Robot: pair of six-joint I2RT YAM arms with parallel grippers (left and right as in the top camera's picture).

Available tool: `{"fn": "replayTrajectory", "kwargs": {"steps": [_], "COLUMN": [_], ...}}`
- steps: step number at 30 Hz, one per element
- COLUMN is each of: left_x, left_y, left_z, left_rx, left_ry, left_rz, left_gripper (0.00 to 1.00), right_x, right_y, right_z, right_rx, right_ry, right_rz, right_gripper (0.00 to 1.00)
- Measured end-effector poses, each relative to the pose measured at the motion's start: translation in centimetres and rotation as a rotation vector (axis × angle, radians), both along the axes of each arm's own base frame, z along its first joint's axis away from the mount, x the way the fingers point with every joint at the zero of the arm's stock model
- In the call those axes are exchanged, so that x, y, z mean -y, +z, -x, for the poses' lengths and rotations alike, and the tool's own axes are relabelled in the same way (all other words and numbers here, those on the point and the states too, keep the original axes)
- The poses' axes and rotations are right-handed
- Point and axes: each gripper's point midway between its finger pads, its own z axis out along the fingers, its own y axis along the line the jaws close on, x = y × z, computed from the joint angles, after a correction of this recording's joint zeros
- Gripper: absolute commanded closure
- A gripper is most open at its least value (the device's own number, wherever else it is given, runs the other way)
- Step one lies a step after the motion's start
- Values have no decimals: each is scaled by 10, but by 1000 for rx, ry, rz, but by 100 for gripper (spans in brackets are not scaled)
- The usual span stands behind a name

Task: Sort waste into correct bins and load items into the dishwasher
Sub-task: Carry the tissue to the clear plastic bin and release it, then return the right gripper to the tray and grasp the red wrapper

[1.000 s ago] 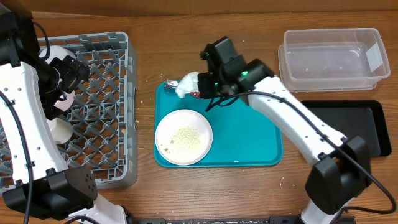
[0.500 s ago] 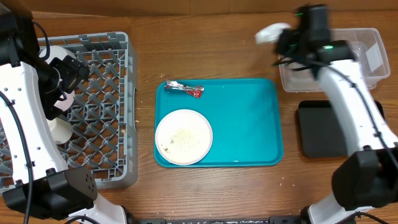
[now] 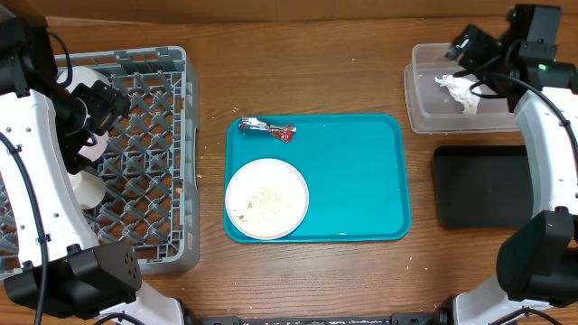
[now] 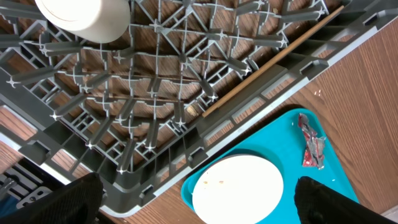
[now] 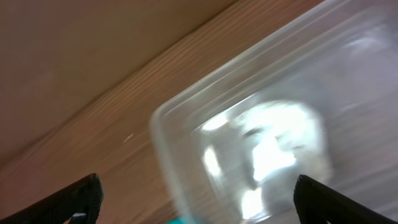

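The crumpled white napkin [image 3: 459,91] sits inside the clear tub [image 3: 424,108] at the back right, free of any grip. It shows as a blurred white patch [image 5: 273,149] in the right wrist view. My right gripper [image 3: 470,47] hovers open just above it, nothing between its fingers [image 5: 78,199]. On the teal tray [image 3: 361,181] lie the red-and-silver wrapper [image 3: 267,129] and the white plate [image 3: 266,198], which carries rice-like crumbs. My left gripper [image 4: 199,202] hangs open and empty above the grey dish rack [image 3: 144,153], where a white cup [image 4: 84,18] stands.
The shallow black tray [image 3: 492,185] lies in front of the clear tub at the right. The right arm reaches over both bins. The left arm covers the rack's left side. Bare wooden table shows between rack, teal tray and bins.
My right gripper carried the napkin from the teal tray to the clear tub and opened; the napkin now lies in the tub. The left arm has not moved.
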Motion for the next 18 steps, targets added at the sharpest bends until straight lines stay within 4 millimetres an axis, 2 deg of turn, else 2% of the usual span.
{"fn": "replayTrajectory", "kwargs": {"steps": [2,6,10,11,13,15,16,18], "left_x": [0,0,0,0,0,0,0,0], "left_y": [0,0,0,0,0,0,0,0], "left_z": [0,0,0,0,0,0,0,0], "left_rx": [0,0,0,0,0,0,0,0], "left_ry": [0,0,0,0,0,0,0,0], "left_rz": [0,0,0,0,0,0,0,0], "left_gripper": [0,0,0,0,0,0,0,0], "right_x": [-28,-100,-189,-227,-271,-303,-331,-351], "right_y": [3,5,-12,-26,-47,-66,-87,-105], "right_z": [0,2,13,24,40,52,63,65], "right_rx": [9,17,13,6,11,25,36,64], "right_ry": [93,289,551,694,886,1028,1144,1208], "right_rz": [-78,-175,-134,-87,-10,59,128,214], "right_gripper": [0,0,0,0,0,0,0,0]}}
